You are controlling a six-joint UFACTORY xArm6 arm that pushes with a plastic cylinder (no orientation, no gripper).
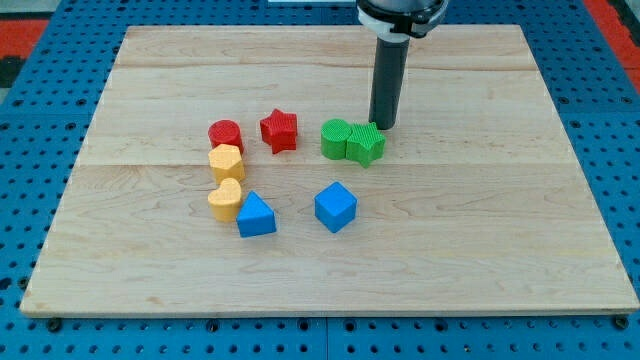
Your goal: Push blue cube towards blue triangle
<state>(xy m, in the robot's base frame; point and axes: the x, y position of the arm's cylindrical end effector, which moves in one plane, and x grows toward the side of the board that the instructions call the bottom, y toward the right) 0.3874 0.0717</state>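
**Rod upright behind the green blocks**

Nearest, the blue cube [335,207] sits right of the blue triangle [256,215] — apart. Farther back, my tip [383,126] meets the wooden board [500,220] just behind the green star-shaped block [366,144]; contact unclear. No claw fitted; the rod's mount is cropped at the view's top.

Two green blocks [352,141] touching; red star [279,130]; red cylinder [226,134].
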